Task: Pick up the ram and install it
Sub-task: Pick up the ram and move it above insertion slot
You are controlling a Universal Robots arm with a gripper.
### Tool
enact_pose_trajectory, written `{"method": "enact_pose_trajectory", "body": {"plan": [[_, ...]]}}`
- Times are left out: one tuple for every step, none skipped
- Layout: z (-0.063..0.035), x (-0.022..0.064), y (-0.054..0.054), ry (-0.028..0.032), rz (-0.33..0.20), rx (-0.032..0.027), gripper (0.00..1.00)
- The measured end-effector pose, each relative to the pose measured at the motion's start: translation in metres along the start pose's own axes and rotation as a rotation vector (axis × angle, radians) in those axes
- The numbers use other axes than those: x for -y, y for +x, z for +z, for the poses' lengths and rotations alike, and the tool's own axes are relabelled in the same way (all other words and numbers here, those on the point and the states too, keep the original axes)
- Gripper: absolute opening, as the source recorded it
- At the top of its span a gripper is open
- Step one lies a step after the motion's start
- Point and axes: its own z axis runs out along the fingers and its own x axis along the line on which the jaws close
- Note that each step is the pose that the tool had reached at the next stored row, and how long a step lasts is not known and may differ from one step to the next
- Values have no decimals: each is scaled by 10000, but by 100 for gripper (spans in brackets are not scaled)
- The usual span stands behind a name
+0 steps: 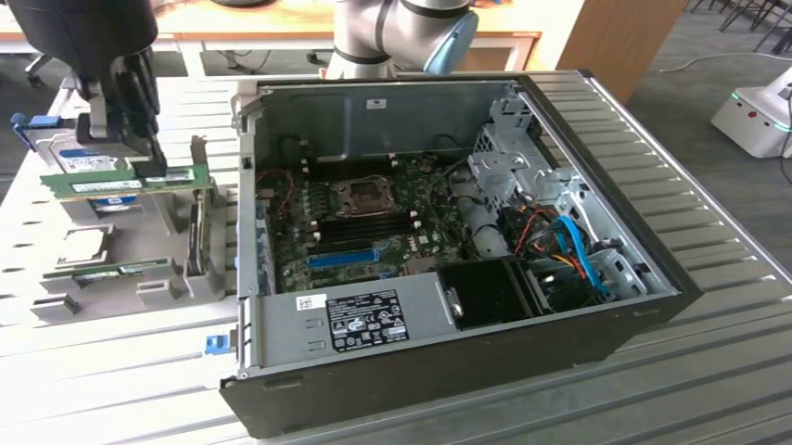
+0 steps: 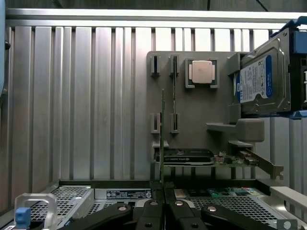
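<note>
My tool (image 1: pixel 151 171) grips the thin green ram (image 1: pixel 114 184), pale label unreadable, directly above the grey slotted holder (image 1: pixel 185 271).

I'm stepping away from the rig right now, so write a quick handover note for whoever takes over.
Gripper: shut on the ram, held above the grey holder.
Second green stick: lying in the holder, untouched.
Done: ram picked up.
Left: ram not yet over the open computer case; nothing seated on the motherboard yet.
</note>
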Motion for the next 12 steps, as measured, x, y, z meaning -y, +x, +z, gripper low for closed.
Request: {"method": "enact_pose_trajectory", "body": {"plan": [[-1, 22, 0, -1, 0, -1, 12], [-2, 45, -1, -2, 0, -1, 12], [-2, 68, -1, -2, 0, 0, 12], [-4, 91, -2, -5, 0, -1, 12], [-5, 115, -2, -6, -1, -1, 12], [-6, 141, -2, -10, -1, -2, 12], [-7, 167, -3, -12, -1, -2, 12], [-8, 193, -4, -16, 0, -1, 12], [-9, 221, -4, -18, 0, -1, 12], [-10, 252, -5, -22, 0, -1, 12], [-11, 281, -6, -26, 0, -1, 12], [-12, 311, -6, -28, 1, -1, 12]]}}
